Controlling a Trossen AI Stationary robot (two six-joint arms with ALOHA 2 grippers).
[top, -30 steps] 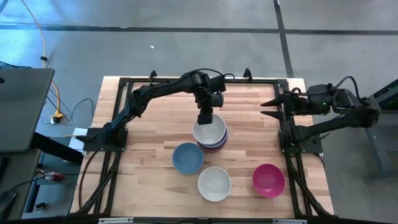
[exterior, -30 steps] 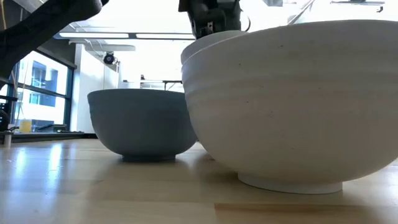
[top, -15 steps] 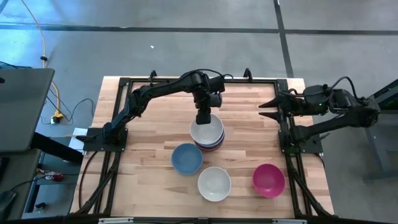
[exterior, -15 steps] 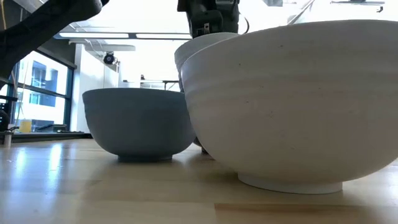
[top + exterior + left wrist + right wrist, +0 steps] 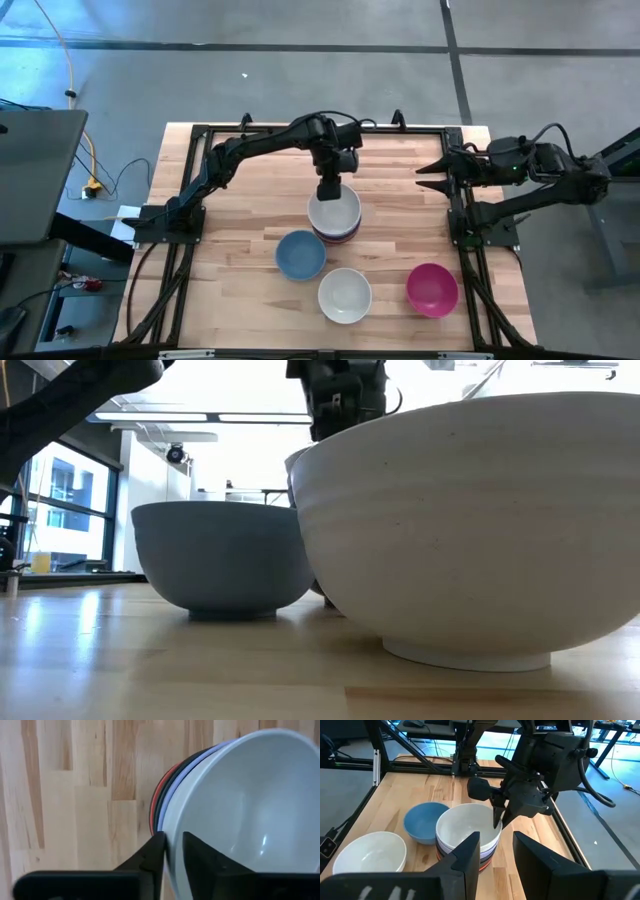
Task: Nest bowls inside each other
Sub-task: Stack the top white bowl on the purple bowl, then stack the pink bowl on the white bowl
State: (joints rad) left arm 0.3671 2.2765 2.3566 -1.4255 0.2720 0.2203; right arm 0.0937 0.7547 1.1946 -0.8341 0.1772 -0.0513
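Count on table (image 5: 230, 260): 1 stack (image 5: 334, 222) of nested bowls, white bowl (image 5: 334, 210) on top; rims under it show lavender, black, red-pink, exact number in stack can't tell. Loose singles: 1 blue bowl (image 5: 301, 254), 1 white bowl (image 5: 345, 295), 1 pink bowl (image 5: 432, 289). 2 arms.

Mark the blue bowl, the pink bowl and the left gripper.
blue bowl (image 5: 301, 254), high view, inside bottom.
pink bowl (image 5: 432, 288), high view, inside bottom.
left gripper (image 5: 173, 851), left wrist view, between fingertips astride the white bowl (image 5: 250, 810) rim.
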